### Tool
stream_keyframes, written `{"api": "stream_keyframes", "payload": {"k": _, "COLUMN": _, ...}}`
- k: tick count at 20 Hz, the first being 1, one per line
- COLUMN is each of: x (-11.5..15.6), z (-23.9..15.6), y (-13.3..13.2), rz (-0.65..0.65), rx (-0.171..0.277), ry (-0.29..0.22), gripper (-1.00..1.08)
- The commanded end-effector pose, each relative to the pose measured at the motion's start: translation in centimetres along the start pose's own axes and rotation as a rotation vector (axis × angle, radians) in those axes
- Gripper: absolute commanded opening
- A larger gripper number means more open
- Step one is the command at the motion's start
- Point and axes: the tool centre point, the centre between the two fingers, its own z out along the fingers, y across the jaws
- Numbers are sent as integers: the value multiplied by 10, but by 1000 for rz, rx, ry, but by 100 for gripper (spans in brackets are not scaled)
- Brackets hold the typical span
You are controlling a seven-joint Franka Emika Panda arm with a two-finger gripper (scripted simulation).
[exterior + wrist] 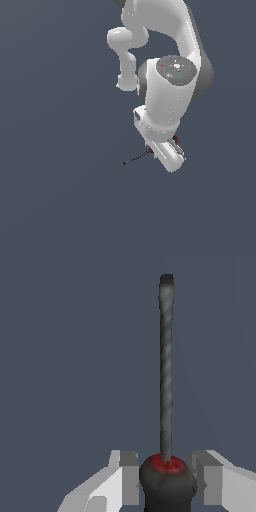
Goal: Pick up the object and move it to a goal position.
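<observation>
The screwdriver (pixel 166 371) has a red-and-black handle (pixel 167 483) and a thin dark shaft. In the wrist view the handle sits between my two fingers (pixel 129 478), and both pads touch its sides. My gripper (pixel 167 480) is shut on the handle. In the exterior view the white hand (pixel 167 152) covers the handle from above. Only the dark shaft (pixel 136 159) sticks out toward the exterior view's left. I cannot tell whether the screwdriver rests on the floor or is lifted.
A plain dark grey-blue surface (pixel 60 190) fills both views. The white arm (pixel 165 60) rises above the hand in the exterior view. No other object or goal marker shows.
</observation>
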Motion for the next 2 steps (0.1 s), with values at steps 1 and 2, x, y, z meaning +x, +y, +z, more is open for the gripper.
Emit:
{"api": "stream_keyframes", "payload": {"k": 1, "x": -1, "z": -4, "y": -2, "rz": 1, "rx": 0, "ry": 0, "gripper": -100}}
{"api": "stream_keyframes", "payload": {"k": 2, "x": -1, "z": -4, "y": -2, "rz": 1, "rx": 0, "ry": 0, "gripper": -100}}
